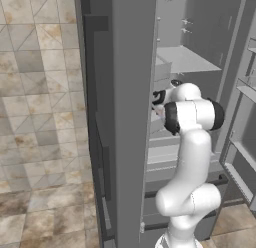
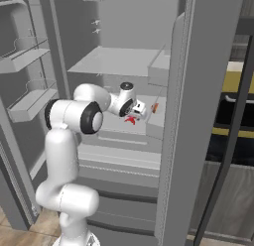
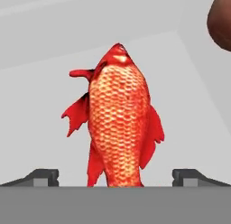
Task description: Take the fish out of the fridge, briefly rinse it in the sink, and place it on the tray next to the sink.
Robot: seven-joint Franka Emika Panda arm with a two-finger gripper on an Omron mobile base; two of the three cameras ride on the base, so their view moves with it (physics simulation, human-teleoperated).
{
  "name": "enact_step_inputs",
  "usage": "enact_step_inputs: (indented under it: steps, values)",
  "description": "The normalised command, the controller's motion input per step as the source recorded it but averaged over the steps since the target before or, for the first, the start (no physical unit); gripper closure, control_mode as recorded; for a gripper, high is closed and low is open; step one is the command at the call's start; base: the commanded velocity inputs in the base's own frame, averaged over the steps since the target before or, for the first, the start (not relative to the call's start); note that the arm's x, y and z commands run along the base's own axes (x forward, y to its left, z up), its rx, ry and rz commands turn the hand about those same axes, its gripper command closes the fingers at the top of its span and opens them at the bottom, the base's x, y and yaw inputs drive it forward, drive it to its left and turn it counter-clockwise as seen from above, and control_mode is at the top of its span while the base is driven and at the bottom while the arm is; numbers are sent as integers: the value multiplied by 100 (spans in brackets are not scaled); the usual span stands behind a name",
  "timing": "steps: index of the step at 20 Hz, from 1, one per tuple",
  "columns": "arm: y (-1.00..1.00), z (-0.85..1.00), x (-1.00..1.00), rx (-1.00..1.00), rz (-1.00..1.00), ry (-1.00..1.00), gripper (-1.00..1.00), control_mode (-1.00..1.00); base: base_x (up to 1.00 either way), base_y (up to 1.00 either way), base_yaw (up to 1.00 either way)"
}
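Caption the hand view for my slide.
Open gripper poised at the red fish lying on a grey fridge shelf, fingertips wide on either side.

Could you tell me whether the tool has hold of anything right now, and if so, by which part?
Nothing is held. The tool is open, its fingertips wide apart on either side of the fish, which lies on the fridge shelf.

The fish (image 3: 119, 128) lies on a middle shelf (image 2: 119, 123) inside the open fridge (image 2: 208, 91), right in front of the gripper (image 2: 140, 110), between its two fingertips (image 3: 43, 177).
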Motion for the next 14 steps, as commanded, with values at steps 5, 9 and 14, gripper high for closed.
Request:
enact_step_inputs:
  steps: [5, 9, 14]
  values:
    - [-20, -12, 40, 0, 0, 0, -100, -100, 0, 0, 0]
    - [-5, -23, 24, 0, 0, 0, -100, -100, 0, 0, 0]
    - [0, -34, 0, 0, 0, 0, -100, -100, 0, 0, 0]
